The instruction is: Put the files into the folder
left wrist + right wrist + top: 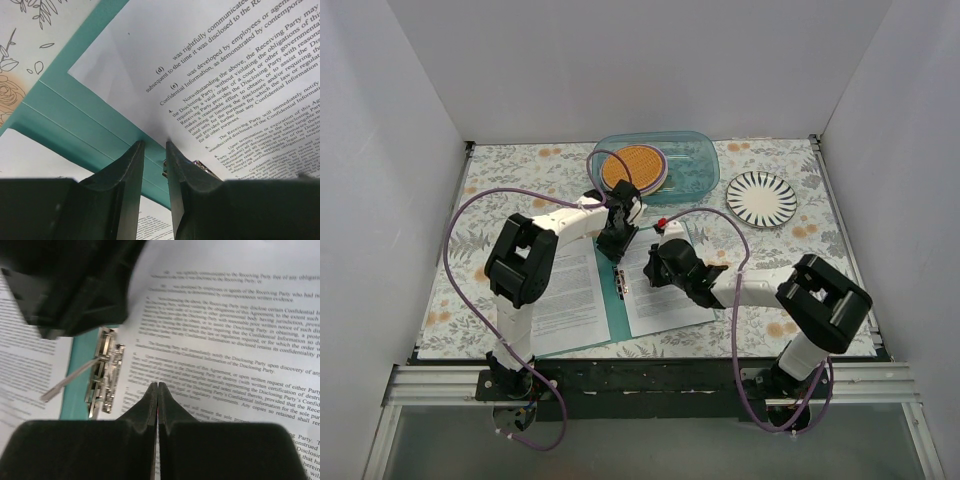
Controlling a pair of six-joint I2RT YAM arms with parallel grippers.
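Note:
The teal folder lies open on the table with a printed white sheet on its left half and another sheet on its right half. My left gripper hovers over the spine's far end. In the left wrist view the left gripper is narrowly open and empty over the teal spine, beside the sheet. My right gripper moves just over the right sheet. In the right wrist view the right gripper is shut, tips over the text, next to the silver clip.
A clear blue-tinted container holding an orange disc stands at the back. A striped plate lies at the back right. A small red part of my right wrist shows near the folder's far edge. White walls enclose the table.

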